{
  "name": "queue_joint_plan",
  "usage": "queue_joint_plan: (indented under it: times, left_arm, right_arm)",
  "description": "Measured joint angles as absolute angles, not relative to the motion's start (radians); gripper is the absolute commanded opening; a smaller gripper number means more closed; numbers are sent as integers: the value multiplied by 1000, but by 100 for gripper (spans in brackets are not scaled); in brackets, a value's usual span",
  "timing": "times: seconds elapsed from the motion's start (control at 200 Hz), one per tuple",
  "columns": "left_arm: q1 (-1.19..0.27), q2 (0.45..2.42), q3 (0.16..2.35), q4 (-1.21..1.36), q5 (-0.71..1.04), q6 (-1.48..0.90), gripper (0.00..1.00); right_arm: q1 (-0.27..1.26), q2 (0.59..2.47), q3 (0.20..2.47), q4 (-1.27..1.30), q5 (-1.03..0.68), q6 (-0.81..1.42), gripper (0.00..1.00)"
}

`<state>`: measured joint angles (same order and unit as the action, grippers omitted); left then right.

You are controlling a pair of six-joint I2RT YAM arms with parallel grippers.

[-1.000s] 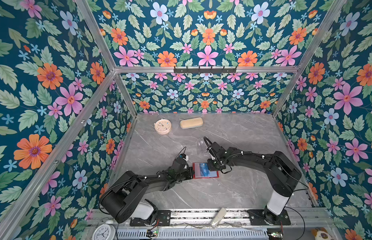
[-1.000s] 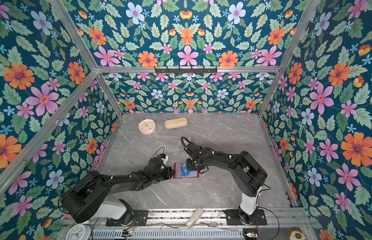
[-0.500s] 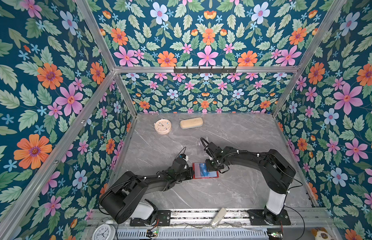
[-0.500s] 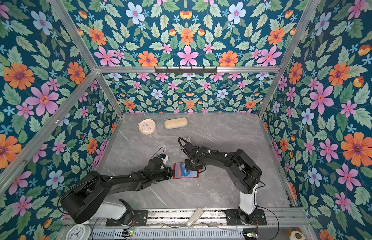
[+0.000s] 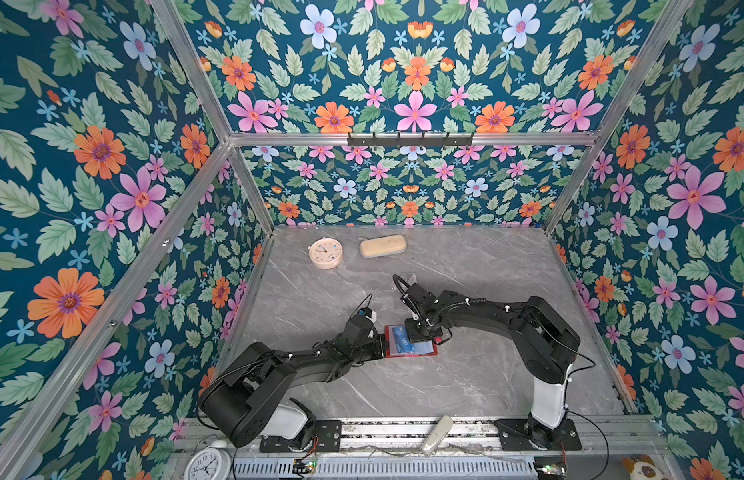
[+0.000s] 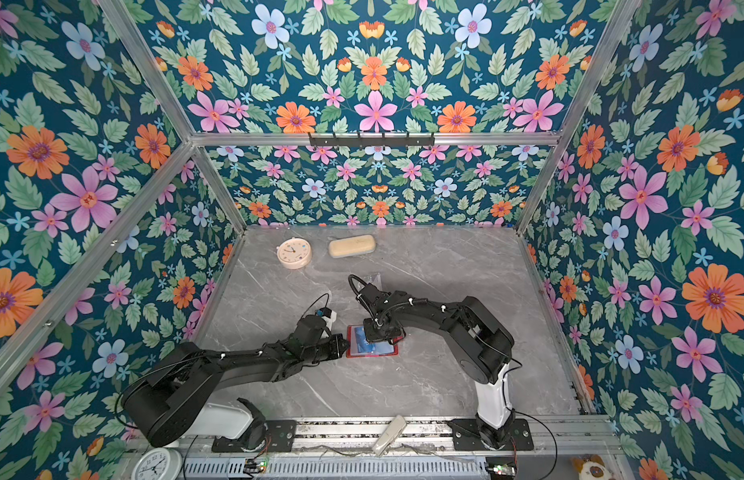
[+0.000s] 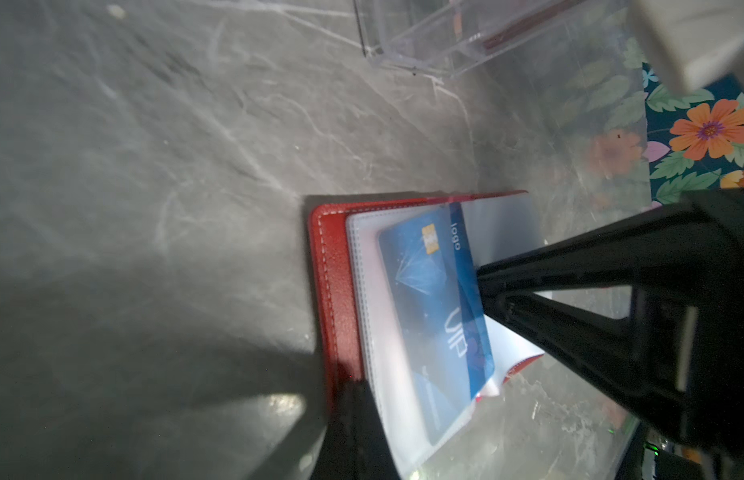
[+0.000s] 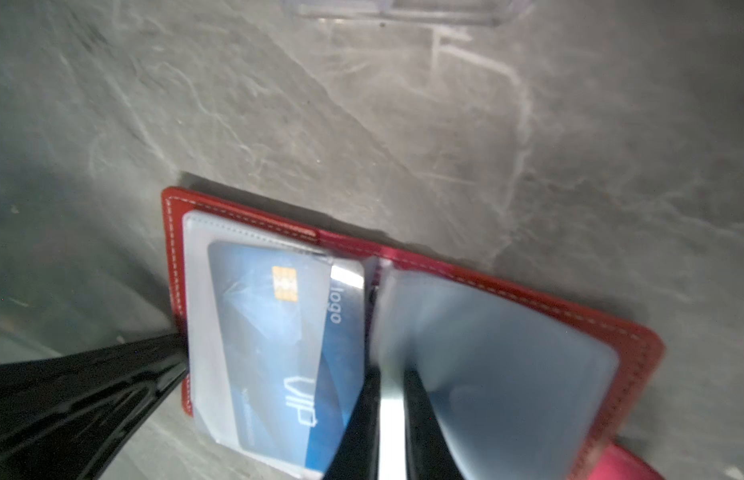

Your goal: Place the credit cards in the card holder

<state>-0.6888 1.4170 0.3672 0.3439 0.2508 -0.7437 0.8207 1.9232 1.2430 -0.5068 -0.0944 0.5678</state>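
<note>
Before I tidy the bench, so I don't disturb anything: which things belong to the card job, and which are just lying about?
In the job: red card holder, blue card partly in a sleeve, left claw, right claw.
Lying about: round clock, beige case at the back.

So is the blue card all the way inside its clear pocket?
No, in the right wrist view a strip of the blue card, printed "logo", lies bare beyond the edge of the clear pocket.

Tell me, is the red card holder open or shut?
Open: the card holder lies spread, clear sleeves showing, a blue card partly inside one.
</note>
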Motion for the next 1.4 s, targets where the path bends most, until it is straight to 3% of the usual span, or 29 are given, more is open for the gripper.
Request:
queue_joint_plan:
  times: [0.605,0.985,1.135,1.305,1.395]
  left_arm:
    - [-689,1422,369,344,253,-744,0]
    - [-689,1422,379,332,254,-741,0]
    - [-690,1403,410,255,242,-721,11]
    - [-700,1371,465,159,221,-690,31]
    - [-709,1363,507,124,204,-668,35]
  right_arm:
    - [831,1923,1245,-502,-111,497,32]
    - [837,1889,1209,-478,-108,492,34]
    - [836,1817,1148,-488,-113,522,34]
    - [798,1736,1060,-445,-101,562,33]
    - [772,1704,1016,-422,-98,583,32]
